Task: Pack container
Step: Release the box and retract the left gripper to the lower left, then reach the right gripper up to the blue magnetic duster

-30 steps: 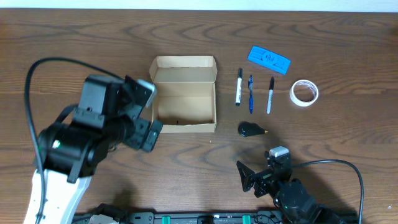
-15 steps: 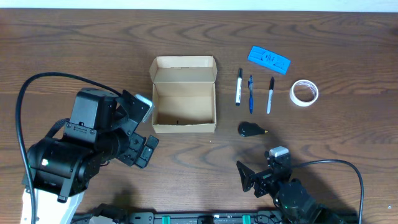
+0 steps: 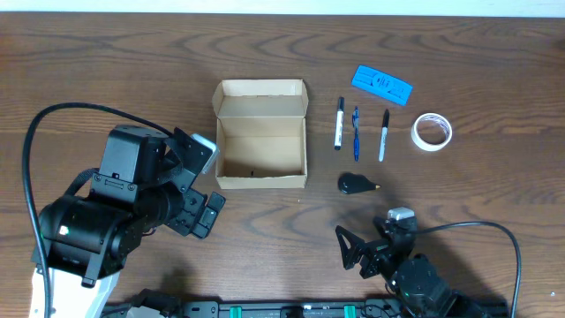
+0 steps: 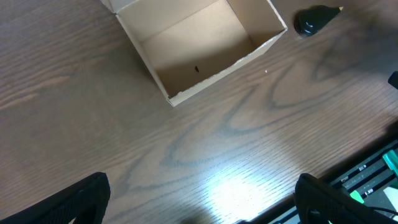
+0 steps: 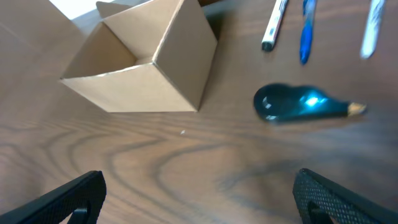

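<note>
The container [image 3: 261, 134] is an open tan cardboard box, lid flap folded back at its far side, nothing packed inside. It also shows in the left wrist view [image 4: 199, 50] and the right wrist view [image 5: 143, 68]. My left gripper [image 3: 212, 181] is open and empty, just left of and nearer than the box's front left corner; the left wrist view shows its spread fingers [image 4: 202, 193] over bare wood. My right gripper [image 3: 375, 247] is open and empty near the front edge, below a black teardrop-shaped item [image 3: 356, 184], and its fingers [image 5: 199, 186] are wide apart.
Right of the box lie a white marker [image 3: 339, 123], a blue pen [image 3: 356, 132] and a black marker [image 3: 383, 134]. A white tape roll [image 3: 433, 132] lies further right, a blue flat item [image 3: 381, 85] behind. The teardrop item also shows in the right wrist view [image 5: 298, 104].
My left arm drew back from the box's left side toward the front left, then held still. My right arm barely shifted. No object moved.
</note>
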